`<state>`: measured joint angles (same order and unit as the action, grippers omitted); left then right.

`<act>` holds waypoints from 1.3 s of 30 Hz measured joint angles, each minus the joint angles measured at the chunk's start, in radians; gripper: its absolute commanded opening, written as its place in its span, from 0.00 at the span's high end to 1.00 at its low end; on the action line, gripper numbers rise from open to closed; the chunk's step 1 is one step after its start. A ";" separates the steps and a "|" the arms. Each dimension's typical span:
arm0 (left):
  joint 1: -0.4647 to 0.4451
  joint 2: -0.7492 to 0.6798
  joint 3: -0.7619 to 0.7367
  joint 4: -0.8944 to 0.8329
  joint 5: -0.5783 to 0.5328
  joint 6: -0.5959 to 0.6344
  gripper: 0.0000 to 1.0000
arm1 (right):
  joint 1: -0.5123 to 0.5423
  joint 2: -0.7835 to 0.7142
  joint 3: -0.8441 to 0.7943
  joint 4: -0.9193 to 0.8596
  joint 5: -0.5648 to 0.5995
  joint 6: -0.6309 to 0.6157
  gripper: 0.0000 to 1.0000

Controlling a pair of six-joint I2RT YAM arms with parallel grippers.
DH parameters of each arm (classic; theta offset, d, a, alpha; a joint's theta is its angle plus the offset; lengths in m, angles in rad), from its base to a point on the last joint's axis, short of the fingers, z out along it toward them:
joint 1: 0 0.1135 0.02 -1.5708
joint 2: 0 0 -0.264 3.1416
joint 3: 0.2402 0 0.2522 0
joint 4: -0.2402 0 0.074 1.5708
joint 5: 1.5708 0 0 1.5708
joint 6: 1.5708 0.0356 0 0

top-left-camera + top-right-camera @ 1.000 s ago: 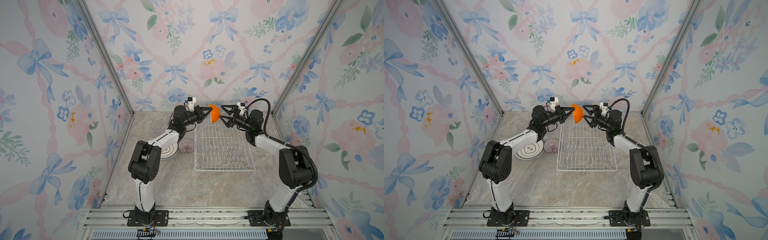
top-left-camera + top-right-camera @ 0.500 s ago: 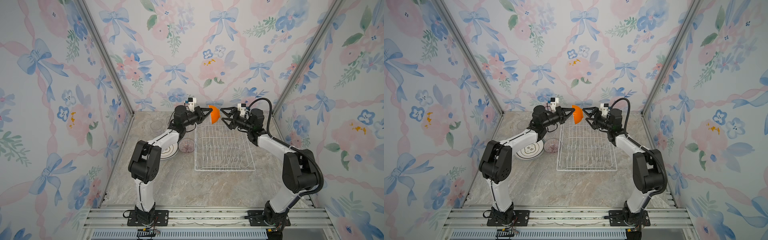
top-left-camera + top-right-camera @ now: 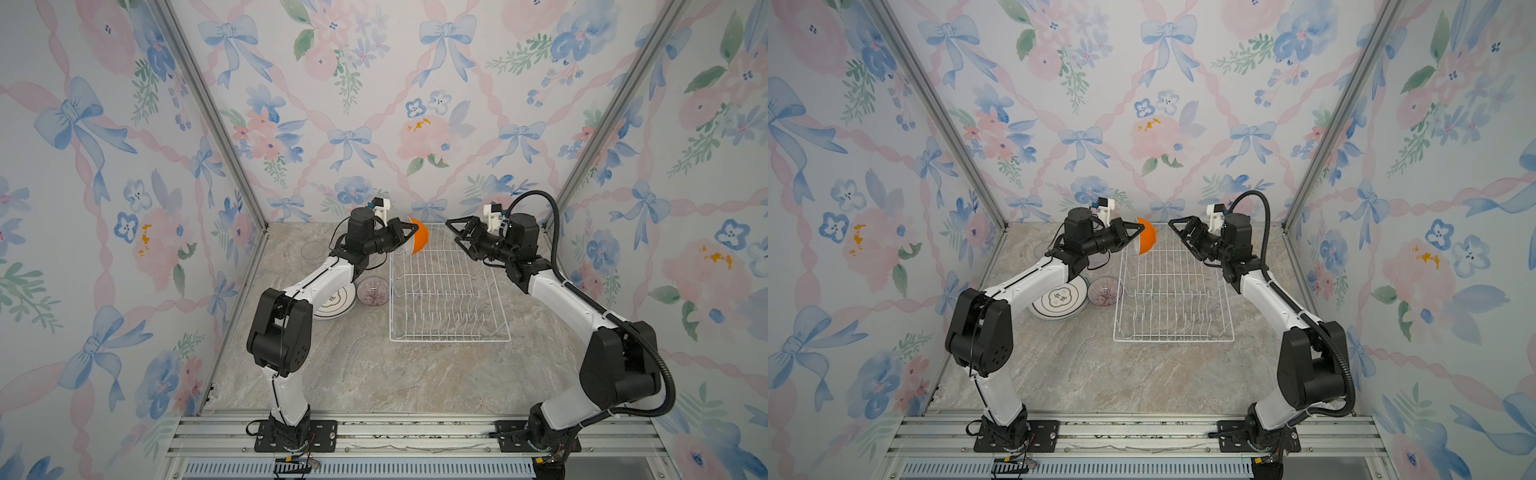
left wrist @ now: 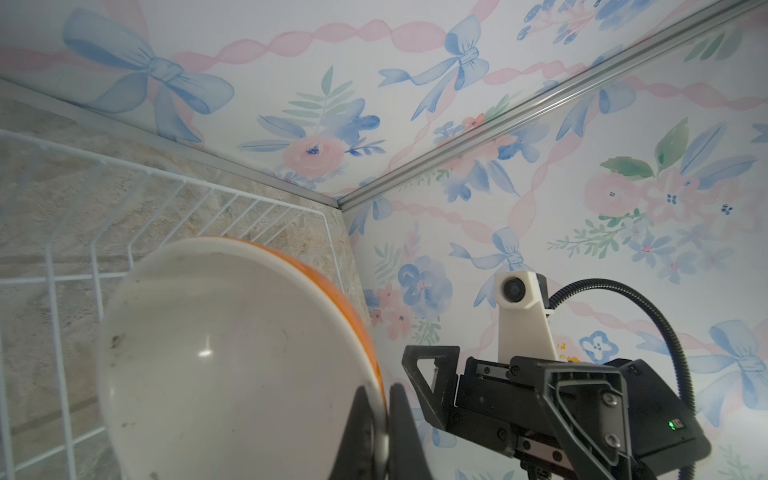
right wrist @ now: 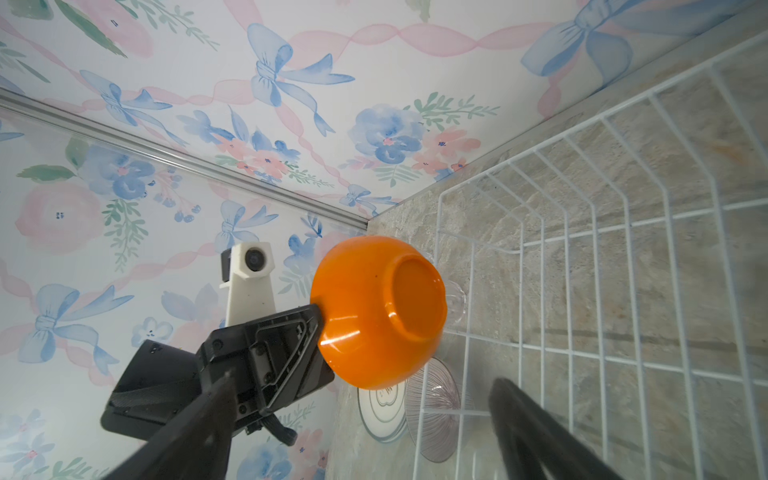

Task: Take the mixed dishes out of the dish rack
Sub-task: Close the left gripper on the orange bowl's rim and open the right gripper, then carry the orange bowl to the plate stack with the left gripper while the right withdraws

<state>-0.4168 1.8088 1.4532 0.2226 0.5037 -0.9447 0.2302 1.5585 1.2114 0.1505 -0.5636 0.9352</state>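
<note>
Walls (image 3: 374,104): floral paper with blue bows and pink ribbons on three sides, joined by metal corner posts.
Tabletop (image 3: 374,374): grey-beige marbled stone; a metal rail (image 3: 374,432) runs along its near edge and carries both arm bases.
Rack (image 3: 449,340): white wire, rectangular, flat on the tabletop between the arms, right of centre in both top views.
Left arm (image 3: 324,278): reaches to the rack's far left corner.
Right arm (image 3: 557,299): reaches to the rack's far right side.
Plates (image 3: 1059,299): white stack with a painted centre, on the tabletop left of the rack, partly under the left arm.
Orange bowl (image 5: 374,311): in the air above the rack's far left corner, tipped on its side; white inside (image 4: 232,353) faces the left arm, base faces the right arm.
Left jaws: clamped on the orange bowl's rim, one finger inside, one outside.
Right jaws: spread wide, holding nothing, aimed at the orange bowl's base and apart from it.
Ribbed bowl (image 3: 373,291): upright on the tabletop between plates and rack, just beside the rack.
Tumbler (image 3: 312,250): clear, near the far left corner of the tabletop.
</note>
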 measured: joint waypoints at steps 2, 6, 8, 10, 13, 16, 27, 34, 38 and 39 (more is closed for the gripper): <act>-0.002 -0.037 0.018 -0.088 -0.058 0.079 1.00 | 0.000 -0.023 0.000 -0.056 0.031 -0.039 0.03; -0.001 -0.142 0.022 -0.240 -0.183 0.226 1.00 | 0.001 -0.079 0.003 -0.156 0.096 -0.112 0.03; 0.005 -0.191 0.018 -0.294 -0.228 0.282 1.00 | 0.001 -0.103 0.004 -0.196 0.123 -0.141 0.03; 0.014 -0.232 0.008 -0.338 -0.258 0.325 1.00 | 0.001 -0.121 0.004 -0.232 0.153 -0.168 0.03; 0.032 -0.282 -0.031 -0.399 -0.308 0.383 1.00 | 0.001 -0.136 0.004 -0.285 0.193 -0.205 0.03; 0.046 -0.310 -0.094 -0.470 -0.354 0.428 1.00 | 0.001 -0.158 -0.005 -0.335 0.238 -0.240 0.03; 0.022 -0.323 -0.315 -0.632 -0.393 0.467 1.00 | 0.000 -0.221 -0.054 -0.454 0.337 -0.335 0.03; -0.017 -0.322 -0.314 -0.631 -0.393 0.470 1.00 | 0.000 -0.221 -0.055 -0.476 0.341 -0.345 0.03; -0.029 -0.295 -0.277 -0.635 -0.400 0.478 1.00 | -0.001 -0.222 -0.064 -0.485 0.341 -0.346 0.03; -0.032 -0.283 -0.264 -0.637 -0.403 0.481 1.00 | -0.002 -0.223 -0.067 -0.489 0.341 -0.346 0.03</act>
<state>-0.4488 1.5257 1.1893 -0.4145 0.1005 -0.4641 0.2283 1.3354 1.1446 -0.3386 -0.2222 0.5888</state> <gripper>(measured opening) 0.049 0.967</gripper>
